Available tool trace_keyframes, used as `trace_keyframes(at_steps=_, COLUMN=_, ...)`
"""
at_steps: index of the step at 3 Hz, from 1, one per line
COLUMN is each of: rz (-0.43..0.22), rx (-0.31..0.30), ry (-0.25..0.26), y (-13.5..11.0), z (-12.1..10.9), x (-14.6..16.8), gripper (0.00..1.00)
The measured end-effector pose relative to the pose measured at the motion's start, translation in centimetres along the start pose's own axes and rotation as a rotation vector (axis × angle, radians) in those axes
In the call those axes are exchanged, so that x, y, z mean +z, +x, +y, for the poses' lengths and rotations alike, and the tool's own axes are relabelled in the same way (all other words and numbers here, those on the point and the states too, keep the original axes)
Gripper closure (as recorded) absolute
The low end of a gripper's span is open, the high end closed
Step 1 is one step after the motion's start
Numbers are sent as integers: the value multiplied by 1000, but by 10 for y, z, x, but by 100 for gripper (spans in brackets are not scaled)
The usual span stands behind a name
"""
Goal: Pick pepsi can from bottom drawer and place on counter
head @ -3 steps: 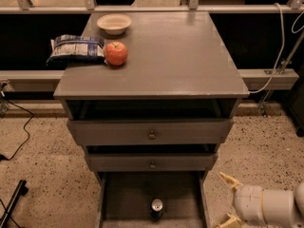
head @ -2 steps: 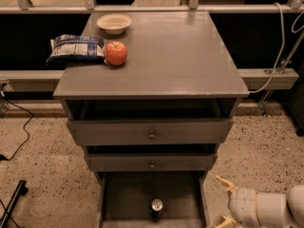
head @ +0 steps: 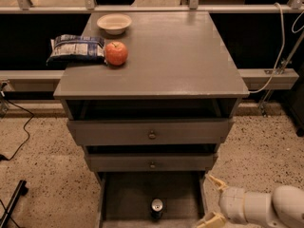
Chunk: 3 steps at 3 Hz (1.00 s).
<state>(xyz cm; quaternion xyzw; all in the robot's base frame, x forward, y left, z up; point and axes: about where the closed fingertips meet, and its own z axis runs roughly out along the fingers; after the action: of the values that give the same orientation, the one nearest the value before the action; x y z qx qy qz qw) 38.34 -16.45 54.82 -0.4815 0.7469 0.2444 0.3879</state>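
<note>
The pepsi can (head: 157,208) stands upright in the open bottom drawer (head: 128,198), near its front middle, silver top showing. My gripper (head: 213,200) is at the lower right, just right of the drawer's right side, level with the can. Its two tan fingers are spread apart and hold nothing. The white arm reaches in from the right edge. The grey counter (head: 175,56) is the cabinet's top, well above.
On the counter's left side lie a red apple (head: 116,53), a chip bag (head: 77,48) and a white bowl (head: 114,23). Two knobbed drawers (head: 151,134) sit above the bottom drawer, slightly pulled out. A speckled floor surrounds the cabinet; a cable hangs at right.
My gripper has moved slightly left, closer to the drawer's right side. The can and the counter items have not moved.
</note>
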Motion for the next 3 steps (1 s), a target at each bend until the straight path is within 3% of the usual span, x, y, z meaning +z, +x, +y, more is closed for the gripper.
trace_keyframes(at_steps=1, rz=-60, rx=-27, ry=47, y=15, z=-14, x=69, gripper=0)
trace_keyframes(at_steps=2, rz=-69, rx=-126, ry=87, y=45, z=-24, x=143, gripper=0)
trace_keyframes(at_steps=3, rz=-81, rx=-80, ry=81, y=67, z=-10, x=171, gripper=0)
